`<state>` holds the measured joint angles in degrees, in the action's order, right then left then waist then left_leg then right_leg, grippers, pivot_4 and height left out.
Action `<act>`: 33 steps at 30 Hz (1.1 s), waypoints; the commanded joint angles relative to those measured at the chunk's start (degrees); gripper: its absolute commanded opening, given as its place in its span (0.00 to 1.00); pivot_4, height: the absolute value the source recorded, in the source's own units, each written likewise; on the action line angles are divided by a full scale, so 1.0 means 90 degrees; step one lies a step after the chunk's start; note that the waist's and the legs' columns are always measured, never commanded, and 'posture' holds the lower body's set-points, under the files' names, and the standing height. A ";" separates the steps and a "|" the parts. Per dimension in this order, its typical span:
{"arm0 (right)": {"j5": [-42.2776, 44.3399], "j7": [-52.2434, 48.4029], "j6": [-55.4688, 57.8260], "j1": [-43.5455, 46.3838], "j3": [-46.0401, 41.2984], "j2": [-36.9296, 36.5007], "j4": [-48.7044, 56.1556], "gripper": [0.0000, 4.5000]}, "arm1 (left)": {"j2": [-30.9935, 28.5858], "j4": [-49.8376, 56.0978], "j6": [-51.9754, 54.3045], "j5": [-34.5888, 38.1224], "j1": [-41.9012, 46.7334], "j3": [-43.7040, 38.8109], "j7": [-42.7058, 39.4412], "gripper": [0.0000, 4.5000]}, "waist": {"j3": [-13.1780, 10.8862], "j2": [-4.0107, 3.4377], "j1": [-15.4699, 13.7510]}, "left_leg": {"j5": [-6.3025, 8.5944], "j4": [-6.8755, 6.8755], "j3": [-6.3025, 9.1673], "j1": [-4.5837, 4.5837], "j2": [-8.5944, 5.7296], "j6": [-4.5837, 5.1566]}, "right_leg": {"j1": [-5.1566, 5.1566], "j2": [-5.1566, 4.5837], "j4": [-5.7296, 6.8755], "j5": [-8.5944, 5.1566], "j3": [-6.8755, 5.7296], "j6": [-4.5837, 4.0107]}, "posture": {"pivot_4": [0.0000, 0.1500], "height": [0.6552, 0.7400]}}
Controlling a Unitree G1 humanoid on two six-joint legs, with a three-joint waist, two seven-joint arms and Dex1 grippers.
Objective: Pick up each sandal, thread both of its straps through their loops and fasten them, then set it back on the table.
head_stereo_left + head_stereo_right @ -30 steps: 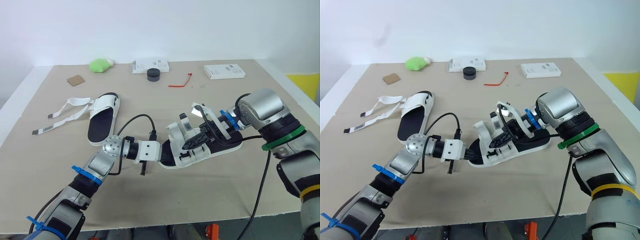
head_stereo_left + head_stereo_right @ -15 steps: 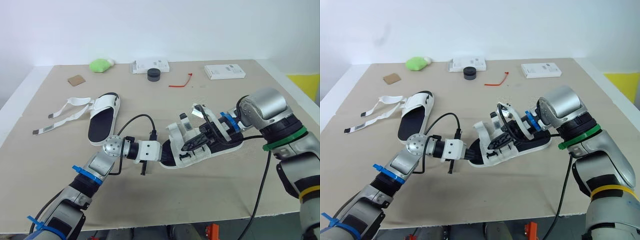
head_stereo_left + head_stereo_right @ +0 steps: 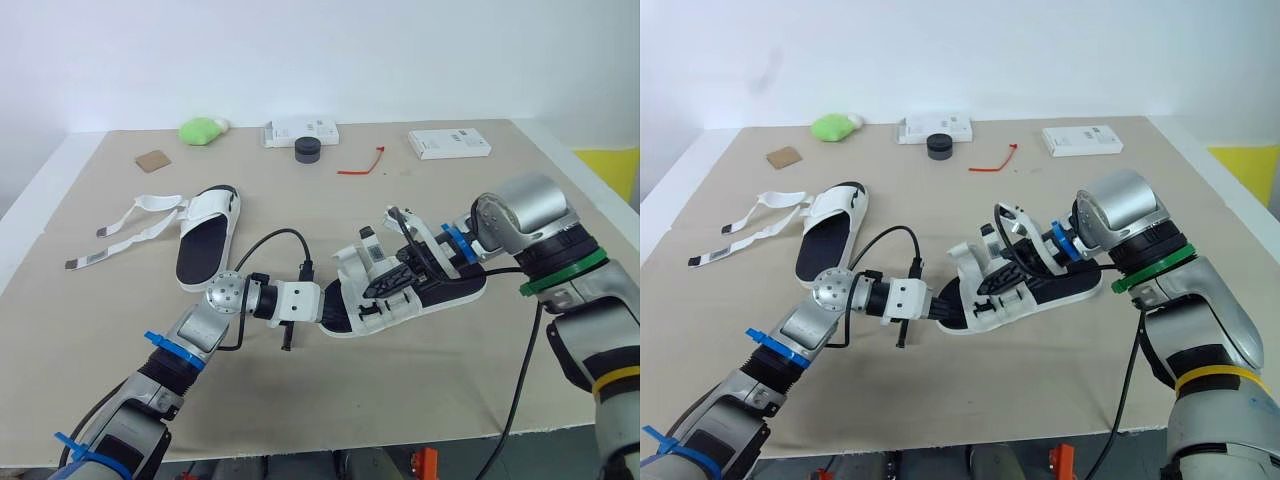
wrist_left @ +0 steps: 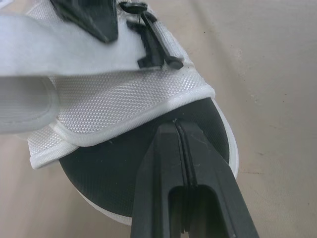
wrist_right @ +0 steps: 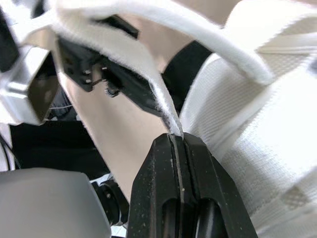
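Note:
A white sandal with a black insole (image 3: 440, 290) lies at the middle of the table, pressed down at its left end. My left gripper (image 3: 326, 305) is shut with its fingertips pressed on the insole, and the left wrist view shows this close up. From the right, my right gripper (image 3: 380, 286) reaches over the sandal's upper. It is shut on a thin white strap (image 5: 148, 74), pinched at the fingertips (image 5: 176, 137). A second sandal (image 3: 206, 240) lies flat at the left, its loose straps (image 3: 130, 225) spread on the table.
Along the far side of the table are a green object (image 3: 200, 130), a white box (image 3: 300, 130), a black round cap (image 3: 307, 149), a red tie (image 3: 360, 165) and another white box (image 3: 449, 143). A brown card (image 3: 152, 160) lies at the far left.
My right wrist has turned slightly, nudging the pinched strap. The left gripper and both sandals stay where they were.

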<state>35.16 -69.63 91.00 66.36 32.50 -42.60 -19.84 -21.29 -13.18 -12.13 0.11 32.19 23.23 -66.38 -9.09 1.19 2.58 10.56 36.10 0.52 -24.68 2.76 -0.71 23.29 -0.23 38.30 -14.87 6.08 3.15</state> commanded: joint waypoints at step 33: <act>0.0388 -0.0694 0.0167 0.0873 0.1015 -0.0048 -0.0886 0.01 | 0.0020 -0.0058 0.0200 -0.0248 -0.0329 0.0365 0.0038 0.00 | 0.0003 -0.0004 -0.0002 | 0.0002 0.0006 0.0008 -0.0005 -0.0006 -0.0004 | -0.0001 -0.0008 0.0002 -0.0001 -0.0009 -0.0003 | 1.00 1.00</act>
<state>37.86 -76.02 92.31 74.46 41.89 -42.21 -28.95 -21.07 -12.40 -11.94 0.08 31.18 23.23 -65.21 -9.07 1.16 2.56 10.58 36.16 0.60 -24.72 2.71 -0.74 23.27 -0.30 38.32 -14.88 5.99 3.12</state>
